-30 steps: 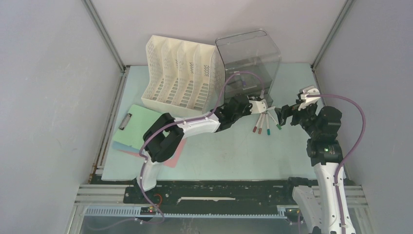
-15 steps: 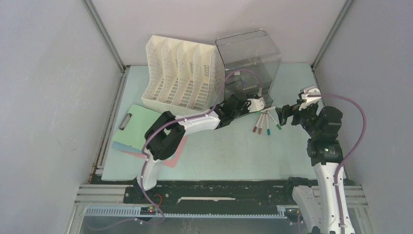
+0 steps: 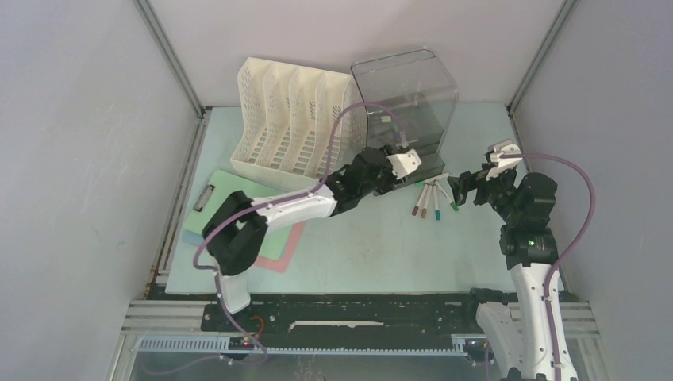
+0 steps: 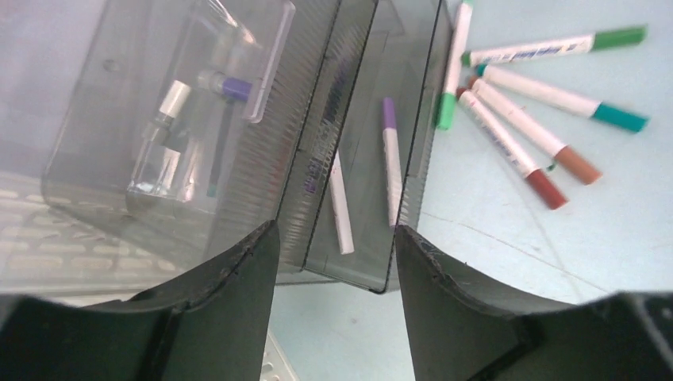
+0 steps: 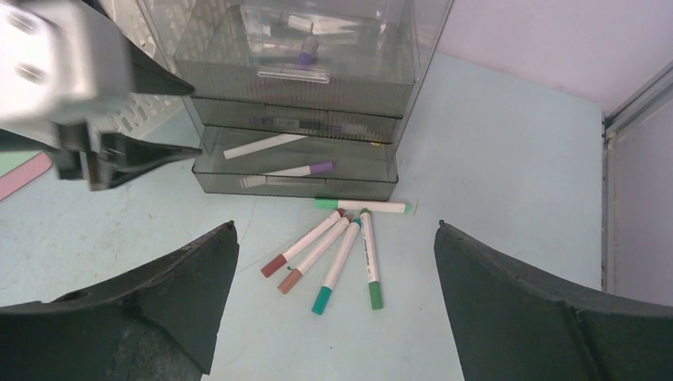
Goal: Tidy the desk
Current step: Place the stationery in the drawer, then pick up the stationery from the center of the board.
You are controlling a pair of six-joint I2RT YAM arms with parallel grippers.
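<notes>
While spanning the space between grey walls, the desk is lying flat, pale mint-green and matte. The left gripper, parted and empty, is facing the smoky drawer unit; the right gripper, spread wide and empty, is pointing at the markers. Both arms are reaching forward.

You have soft, even light, faint shadows only, the desk slightly washed out, your wrist views sharp far off, dark and blurred at the near edge.
</notes>
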